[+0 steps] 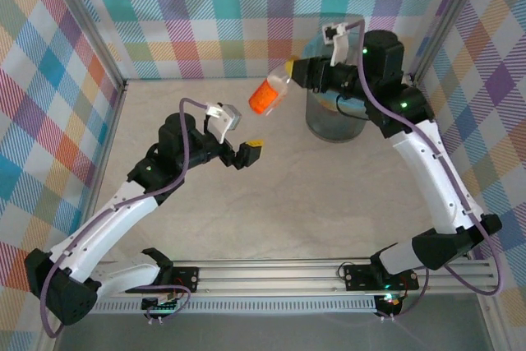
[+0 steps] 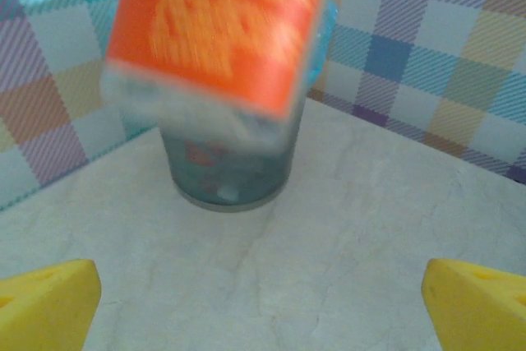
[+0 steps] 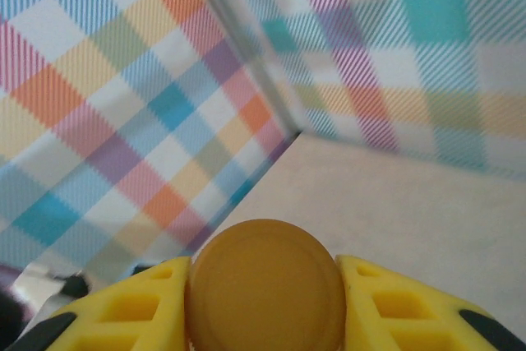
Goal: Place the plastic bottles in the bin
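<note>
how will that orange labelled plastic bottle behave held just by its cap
Probably light: the clear plastic bottle with the orange label hangs tilted from the right gripper, pinched only at its round yellow-orange cap. Gripped at one end, it may swing when the arm moves. The smooth round cap could twist between the fingers.

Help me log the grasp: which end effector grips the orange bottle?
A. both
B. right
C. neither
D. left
B: the right end effector clamps the bottle by its cap, while the left end effector stands open, apart from it.
</note>
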### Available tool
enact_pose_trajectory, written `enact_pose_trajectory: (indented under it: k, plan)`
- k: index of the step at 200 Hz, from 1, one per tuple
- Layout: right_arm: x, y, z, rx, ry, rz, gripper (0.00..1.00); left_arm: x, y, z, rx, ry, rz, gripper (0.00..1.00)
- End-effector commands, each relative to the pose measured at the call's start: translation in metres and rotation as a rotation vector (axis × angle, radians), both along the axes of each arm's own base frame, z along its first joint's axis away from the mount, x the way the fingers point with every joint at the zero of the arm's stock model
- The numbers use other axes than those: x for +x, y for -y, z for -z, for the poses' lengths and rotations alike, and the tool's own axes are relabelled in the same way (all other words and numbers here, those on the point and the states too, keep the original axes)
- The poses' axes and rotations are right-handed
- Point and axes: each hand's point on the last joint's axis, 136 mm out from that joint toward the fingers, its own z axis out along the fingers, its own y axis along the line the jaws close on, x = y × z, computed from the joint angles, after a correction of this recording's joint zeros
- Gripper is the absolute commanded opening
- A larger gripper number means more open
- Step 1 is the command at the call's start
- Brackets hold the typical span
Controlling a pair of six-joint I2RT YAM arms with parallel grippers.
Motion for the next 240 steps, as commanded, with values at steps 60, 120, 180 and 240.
enact_pose_trajectory:
  k: [60, 120, 180, 240]
  plan:
    - [0.125, 0.084, -0.026, -0.569, 0.426, 0.667, 0.13, 0.002, -0.019, -0.002, 0.034, 0.067, -0.077, 1.00]
    - [0.196, 0.081, 0.015, -0.872, 0.469, 0.764, 0.16, 0.008, -0.022, 0.011, 0.036, 0.049, -0.096, 1.00]
    - [0.231, 0.089, 0.073, -1.023, 0.406, 0.796, 0.34, 0.010, -0.024, 0.018, 0.045, 0.037, -0.103, 1.00]
    - [0.223, 0.095, 0.072, -1.010, 0.355, 0.822, 0.66, 0.010, -0.024, 0.020, 0.046, 0.032, -0.102, 1.00]
